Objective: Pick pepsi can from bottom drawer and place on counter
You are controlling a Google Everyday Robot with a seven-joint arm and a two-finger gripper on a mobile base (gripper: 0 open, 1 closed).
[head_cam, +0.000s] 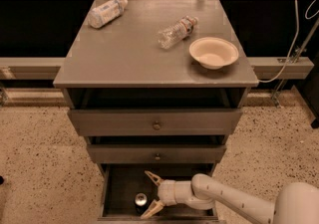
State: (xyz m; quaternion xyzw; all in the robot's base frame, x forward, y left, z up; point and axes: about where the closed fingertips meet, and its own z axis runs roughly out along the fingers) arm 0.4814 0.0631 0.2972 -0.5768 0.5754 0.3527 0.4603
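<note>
Scene: a grey drawer cabinet seen from above and in front, with the robot's white arm reaching in from the lower right.

Can: the pepsi can stands upright on the floor of the open bottom drawer, silver top showing, well below the counter's front edge and a little left of its middle.

Gripper: the gripper is down inside the same drawer, its two fingers spread wide apart — the tips bracket the can from its right side, but nothing is clamped, and whether they touch the can cannot be told.

Counter: the counter holds one plastic bottle lying near the back left corner, a second bottle lying right of centre, and a bowl near the right edge; the front left area is bare.

Progress: the drawer is open and the reach looks complete — the grasp, the lift out of the drawer and the placing on the counter are not yet done.
</note>
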